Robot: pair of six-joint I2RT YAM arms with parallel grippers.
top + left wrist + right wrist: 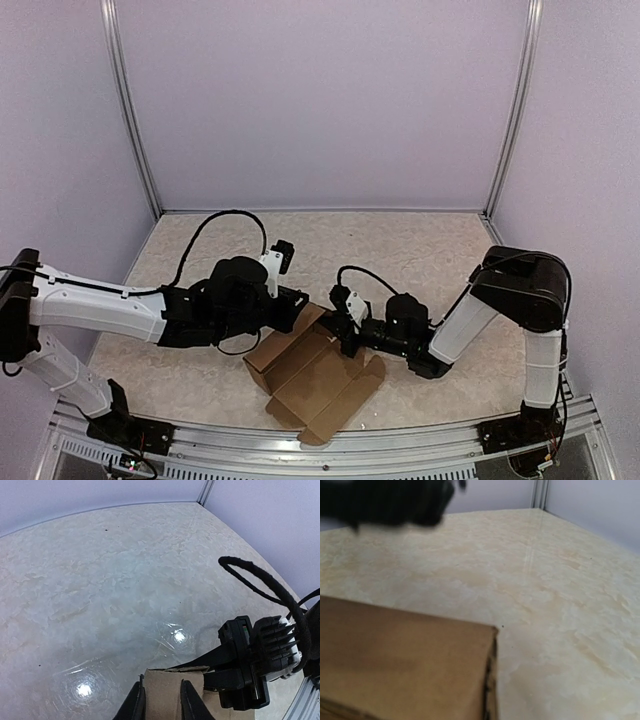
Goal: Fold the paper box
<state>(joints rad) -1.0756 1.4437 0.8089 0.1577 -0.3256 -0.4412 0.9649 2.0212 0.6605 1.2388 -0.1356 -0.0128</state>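
Grip unclear w/ right gripper (346,340) at paper box (320,378) edge.

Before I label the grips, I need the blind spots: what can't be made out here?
Top view: left gripper fingertips, hidden under its own wrist.
Left wrist view: the paper box, cut off by the bottom edge; grip unclear.
Right wrist view: right gripper fingers out of frame; dark blur top left unidentifiable.

The paper box (315,375) is looking like plain brown cardboard, matt, with rough, fibrous cut edges. The table (420,250) is gleaming like polished marbled stone, throwing back lamp glare. My left gripper (162,686) is showing smooth black plastic, and its cable (260,571) is wearing a fuzzy black cloth sleeve.
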